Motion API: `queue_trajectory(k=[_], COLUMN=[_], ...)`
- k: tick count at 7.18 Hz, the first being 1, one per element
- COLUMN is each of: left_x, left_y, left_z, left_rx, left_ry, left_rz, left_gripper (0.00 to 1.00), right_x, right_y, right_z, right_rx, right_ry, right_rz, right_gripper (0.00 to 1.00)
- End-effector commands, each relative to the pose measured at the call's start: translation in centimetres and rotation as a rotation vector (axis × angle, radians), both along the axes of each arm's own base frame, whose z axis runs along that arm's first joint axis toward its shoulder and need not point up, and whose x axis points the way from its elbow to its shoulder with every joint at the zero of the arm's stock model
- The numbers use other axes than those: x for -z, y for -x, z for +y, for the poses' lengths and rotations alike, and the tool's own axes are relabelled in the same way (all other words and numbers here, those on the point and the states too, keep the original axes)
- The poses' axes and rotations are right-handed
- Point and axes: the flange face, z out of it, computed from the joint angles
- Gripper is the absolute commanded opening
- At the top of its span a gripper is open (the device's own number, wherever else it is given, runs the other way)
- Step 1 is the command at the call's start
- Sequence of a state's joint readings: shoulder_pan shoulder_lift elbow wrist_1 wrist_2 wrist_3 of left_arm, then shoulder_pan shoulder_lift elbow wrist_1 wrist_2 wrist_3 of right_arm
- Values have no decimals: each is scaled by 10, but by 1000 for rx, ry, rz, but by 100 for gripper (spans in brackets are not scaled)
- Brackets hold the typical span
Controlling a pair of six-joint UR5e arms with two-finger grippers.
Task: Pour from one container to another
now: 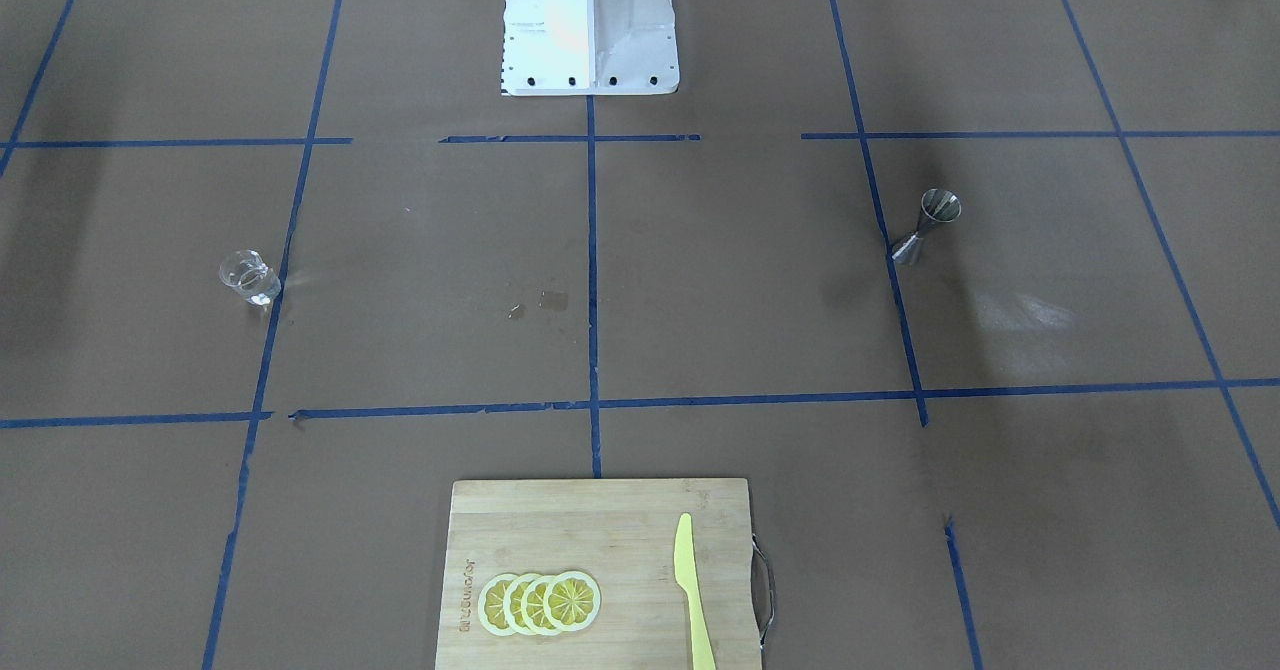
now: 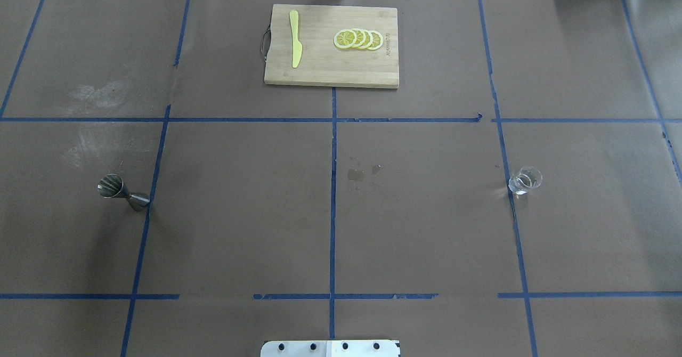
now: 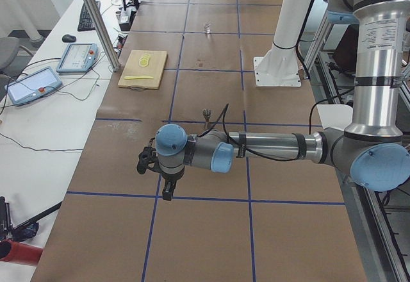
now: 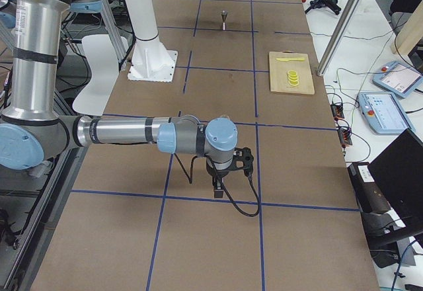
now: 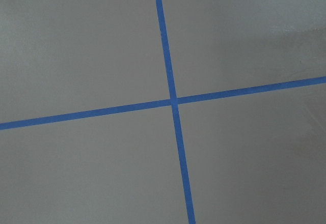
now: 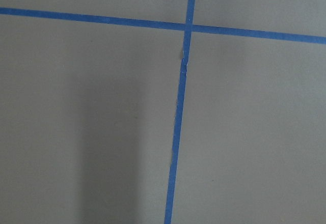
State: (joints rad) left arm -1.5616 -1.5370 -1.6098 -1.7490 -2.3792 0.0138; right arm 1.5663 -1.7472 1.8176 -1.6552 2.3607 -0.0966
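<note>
Overhead and front cameras looked down from opposite sides, sharing the cutting board (image 2: 330,72). Wrist cameras sat close, apparently straight above tape lines (image 5: 173,102).

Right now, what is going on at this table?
Nothing is being handled yet. The glass cup stands on the robot's right side and the jigger on its left, far apart, both upright and untouched. The left gripper and right gripper hang over bare table, away from both. Pouring has not started.
</note>
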Motion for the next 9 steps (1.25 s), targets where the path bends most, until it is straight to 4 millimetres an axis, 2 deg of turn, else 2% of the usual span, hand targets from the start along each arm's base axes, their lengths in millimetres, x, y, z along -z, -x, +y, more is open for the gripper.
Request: queue_trajectory(k=[1, 3, 5, 6, 7, 9], left_x=[11, 20, 31, 35, 29, 54], left_y=[0, 0, -11, -11, -11, -11], left_z=[-1, -2, -6, -9, -12, -12], left_rx=[-2, -3, -19, -18, -18, -17], left_ry=[-24, -50, -136, -200, -261, -469], left_rz=[0, 3, 5, 2, 4, 9], left_gripper=[100, 100, 100, 100, 100, 100], right_x=[0, 1, 27, 30, 45, 51], right_y=[0, 0, 3, 3, 3, 3], right_z=[0, -1, -9, -12, -24, -29], right_rx=[1, -1, -4, -4, -3, -3], right_ry=[-1, -2, -52, -60, -135, -208], right_rz=[0, -2, -19, -13, -14, -19], right_gripper=[100, 100, 100, 100, 100, 100])
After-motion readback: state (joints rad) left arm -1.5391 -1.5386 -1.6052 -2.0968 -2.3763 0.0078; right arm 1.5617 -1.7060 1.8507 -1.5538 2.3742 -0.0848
